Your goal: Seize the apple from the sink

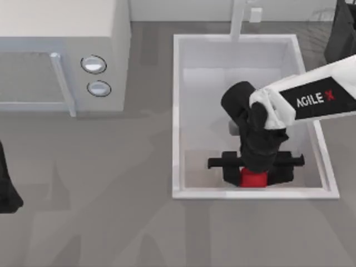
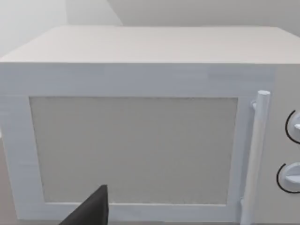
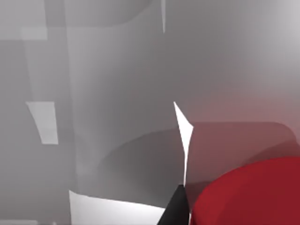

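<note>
Reaching down into the sink (image 1: pixel 179 111), the right gripper (image 1: pixel 255 167) sits at the basin's near end, directly over the apple (image 1: pixel 253 178), whose red edge peeks out beneath the black body. Whether the fingers are apart or clamped on the fruit cannot be told. The sink's near wall stands just beside the apple. The microwave (image 1: pixel 61 50) stands well apart at the left, facing the parked left arm (image 1: pixel 8 189).

apple (image 1: pixel 253 178) mostly hidden under right end effector (image 1: pixel 256 167), finger state unclear
</note>
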